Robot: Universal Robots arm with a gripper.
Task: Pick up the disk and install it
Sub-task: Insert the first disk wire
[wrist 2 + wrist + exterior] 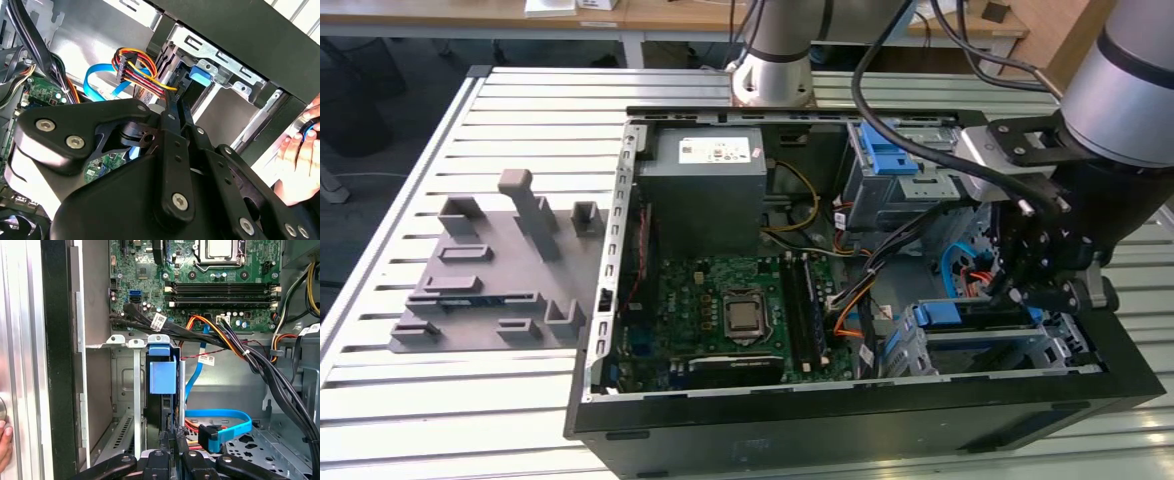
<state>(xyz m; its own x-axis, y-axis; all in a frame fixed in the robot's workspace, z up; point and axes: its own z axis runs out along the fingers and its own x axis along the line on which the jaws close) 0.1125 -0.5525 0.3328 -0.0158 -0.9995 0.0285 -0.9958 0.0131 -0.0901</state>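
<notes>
The disk [162,377] stands on edge in the metal drive cage [127,390] at the case's front corner, with its blue bracket tab facing out. My gripper [171,432] is shut on the disk's near edge, one finger on each side. In the exterior view the gripper [1017,298] reaches down into the case on that view's right, just above the blue-edged disk [970,313] in its bay. In the second wrist view the black finger linkage [170,150] narrows toward the blue tab of the disk [200,76].
The open case holds a green motherboard [734,310], a grey power supply [704,190] and an upper bay with blue brackets [894,150]. Blue and orange cables [220,422] lie beside the cage. A grey slotted stand [494,270] sits outside. A person's hand [300,160] rests by the case.
</notes>
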